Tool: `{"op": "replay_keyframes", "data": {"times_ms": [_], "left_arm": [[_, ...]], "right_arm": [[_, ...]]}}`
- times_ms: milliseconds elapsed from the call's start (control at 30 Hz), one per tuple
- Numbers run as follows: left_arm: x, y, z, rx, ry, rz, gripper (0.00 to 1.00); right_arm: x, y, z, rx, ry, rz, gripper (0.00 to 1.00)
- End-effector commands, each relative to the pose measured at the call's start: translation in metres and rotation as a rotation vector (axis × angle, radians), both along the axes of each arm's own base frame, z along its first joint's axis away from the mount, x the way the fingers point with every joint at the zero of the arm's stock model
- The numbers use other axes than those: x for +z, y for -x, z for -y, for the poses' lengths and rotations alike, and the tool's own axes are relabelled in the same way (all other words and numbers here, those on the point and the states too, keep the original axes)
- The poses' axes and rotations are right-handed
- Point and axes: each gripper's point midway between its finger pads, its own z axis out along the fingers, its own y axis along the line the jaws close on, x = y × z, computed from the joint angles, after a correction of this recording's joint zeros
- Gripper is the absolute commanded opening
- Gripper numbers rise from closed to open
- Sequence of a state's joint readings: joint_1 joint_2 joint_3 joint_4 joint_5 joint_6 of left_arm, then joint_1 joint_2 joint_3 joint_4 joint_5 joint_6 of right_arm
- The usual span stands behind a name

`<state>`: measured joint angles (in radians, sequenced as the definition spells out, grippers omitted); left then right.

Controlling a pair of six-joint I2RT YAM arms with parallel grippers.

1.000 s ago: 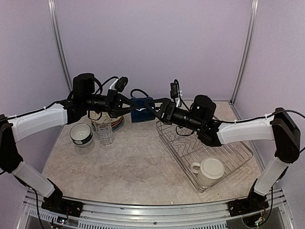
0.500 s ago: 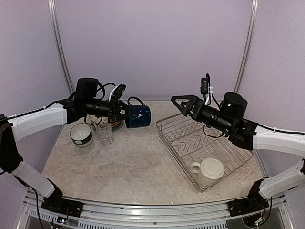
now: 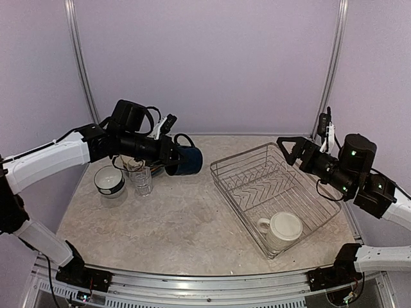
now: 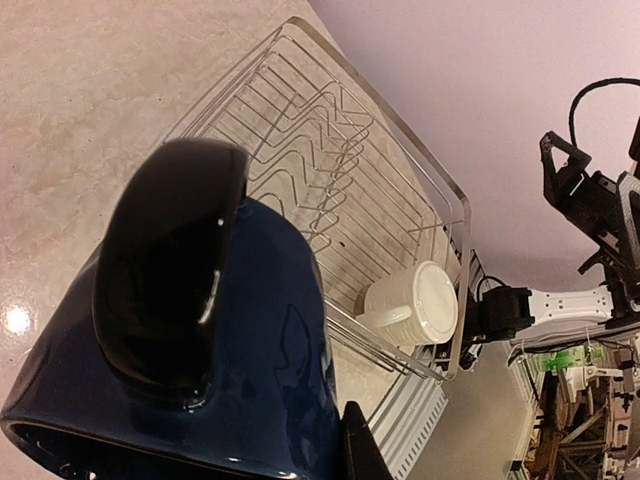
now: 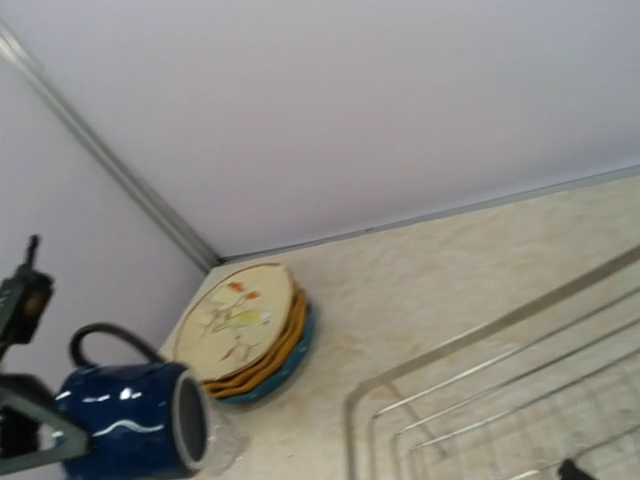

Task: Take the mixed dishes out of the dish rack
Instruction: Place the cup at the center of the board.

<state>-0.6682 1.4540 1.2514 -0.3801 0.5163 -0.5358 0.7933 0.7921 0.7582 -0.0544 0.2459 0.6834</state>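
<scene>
My left gripper (image 3: 171,160) is shut on the navy mug (image 3: 186,160) and holds it on its side above the table, left of the dish rack (image 3: 239,215). The mug fills the lower left of the left wrist view (image 4: 230,350), with one fingertip (image 4: 358,452) against it. It also shows in the right wrist view (image 5: 130,420). The large cream mug (image 3: 282,230) lies in the rack's near corner and shows in the left wrist view (image 4: 415,303). My right gripper (image 3: 287,147) is open and empty, raised over the rack's far right edge.
A clear glass (image 3: 142,179) and a pale bowl with a dark band (image 3: 109,181) stand on the table below my left arm. A stack of cream floral, orange and blue plates (image 5: 245,325) sits at the back left corner. Purple walls enclose the table.
My right gripper has drawn back to the right, from beside the navy mug to over the rack's far side. My left gripper keeps the mug and has shifted slightly.
</scene>
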Motion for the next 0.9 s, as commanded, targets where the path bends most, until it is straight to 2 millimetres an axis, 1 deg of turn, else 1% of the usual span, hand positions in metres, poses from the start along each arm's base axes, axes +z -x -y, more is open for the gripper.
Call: {"op": "replay_keyframes", "data": {"times_ms": [0, 100, 167, 200, 300, 333, 400, 467, 600, 667, 767, 867], "left_arm": [[0.026, 0.006, 0.014, 0.027, -0.084, 0.082, 0.0], [0.014, 0.017, 0.015, 0.065, -0.135, 0.015, 0.0], [0.005, 0.023, 0.006, 0.117, -0.18, -0.015, 0.0], [-0.004, 0.028, 0.0, 0.146, -0.221, -0.034, 0.0], [-0.021, 0.042, -0.024, 0.243, -0.333, -0.055, 0.0], [-0.029, 0.046, -0.035, 0.287, -0.38, -0.058, 0.0], [-0.041, 0.059, -0.053, 0.337, -0.441, -0.093, 0.0], [-0.057, 0.068, -0.076, 0.406, -0.507, -0.146, 0.0], [-0.08, 0.085, -0.12, 0.523, -0.621, -0.223, 0.0], [-0.09, 0.092, -0.135, 0.573, -0.661, -0.266, 0.0], [-0.113, 0.1, -0.156, 0.63, -0.73, -0.361, 0.0], [-0.137, 0.101, -0.177, 0.701, -0.803, -0.445, 0.0]], "right_arm": [[-0.014, 0.002, 0.032, -0.114, 0.101, -0.028, 1.0], [-0.008, 0.004, 0.038, -0.128, 0.108, -0.016, 1.0], [-0.008, 0.006, 0.039, -0.125, 0.103, -0.011, 1.0], [-0.009, 0.007, 0.04, -0.124, 0.1, -0.009, 1.0], [-0.016, 0.009, 0.042, -0.125, 0.079, 0.004, 1.0], [-0.019, 0.008, 0.042, -0.129, 0.077, 0.007, 1.0], [-0.022, 0.006, 0.041, -0.132, 0.088, 0.013, 1.0], [-0.02, 0.004, 0.039, -0.13, 0.112, 0.022, 1.0], [-0.012, -0.003, 0.031, -0.122, 0.152, 0.042, 1.0], [-0.011, -0.006, 0.026, -0.109, 0.163, 0.047, 1.0], [-0.016, -0.009, 0.019, -0.088, 0.171, 0.039, 1.0], [-0.023, -0.008, 0.019, -0.085, 0.172, 0.024, 1.0]]}}
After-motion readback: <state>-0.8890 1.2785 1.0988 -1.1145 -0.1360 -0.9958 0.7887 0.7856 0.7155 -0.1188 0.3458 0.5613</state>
